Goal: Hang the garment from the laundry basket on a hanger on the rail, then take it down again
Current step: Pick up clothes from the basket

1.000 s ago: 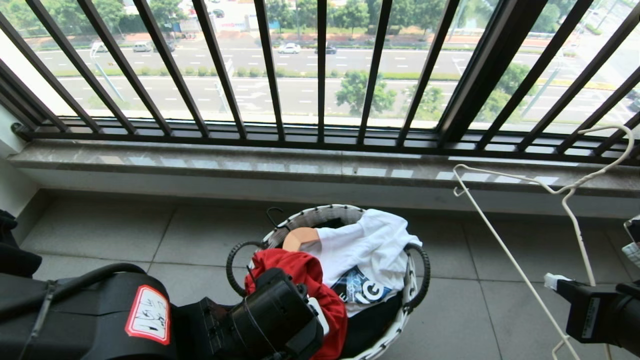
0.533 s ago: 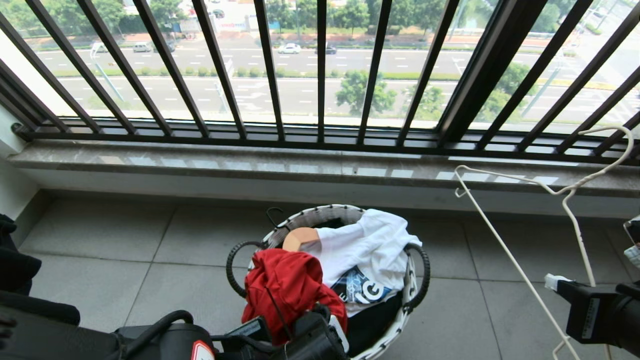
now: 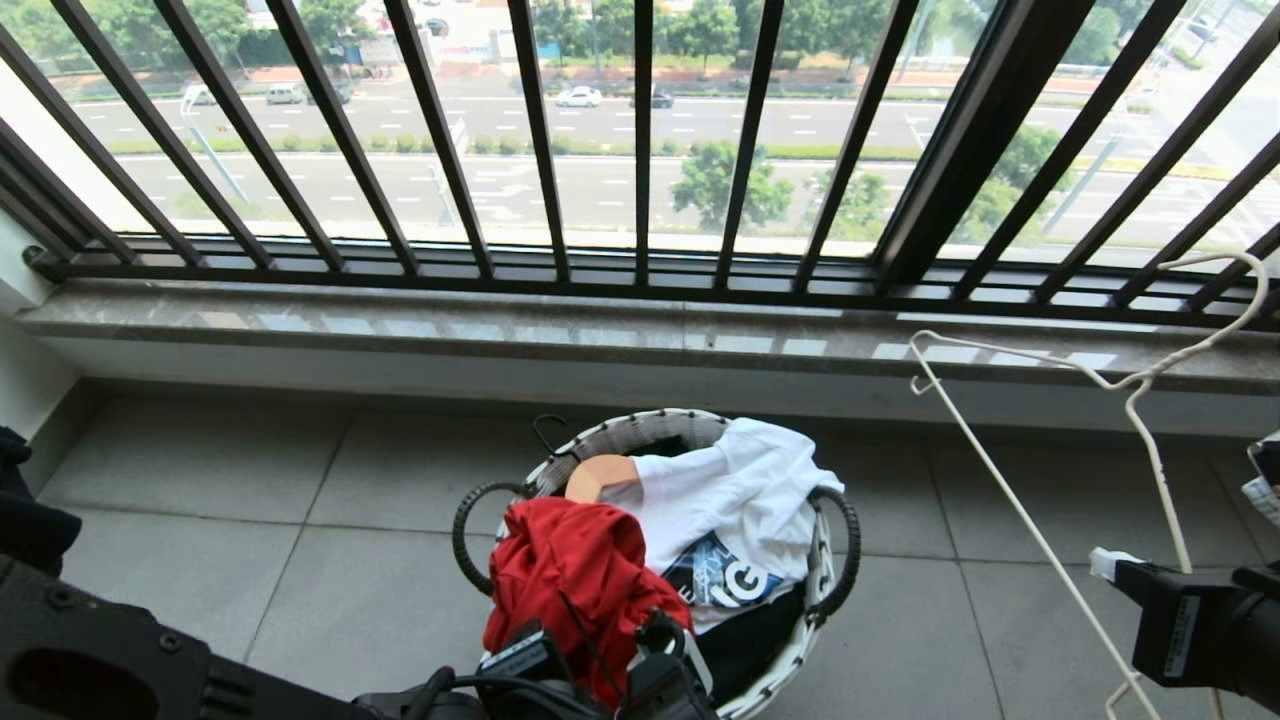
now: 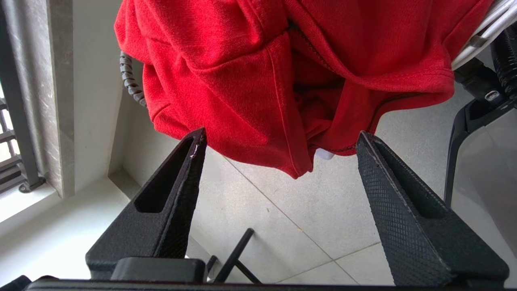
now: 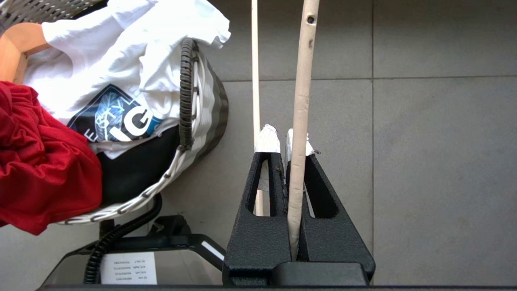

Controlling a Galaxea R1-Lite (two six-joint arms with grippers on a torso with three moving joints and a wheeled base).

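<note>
Left wrist view shows the left gripper (image 4: 278, 161) wide open, holding nothing, just under the garment (image 4: 262, 68) draped over the laundry basket (image 3: 640, 430) rim. It might pinch only a thin fold and slip. The right gripper (image 5: 281, 139), low on the right, squeezes the hanger (image 5: 301, 101).

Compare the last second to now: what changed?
The left gripper has pulled back from the basket's near rim toward the robot and let go of the red T-shirt, which now drapes over the laundry basket edge. Unchanged: the right gripper stays shut on the hanger; the basket and white shirt sit as before.
</note>
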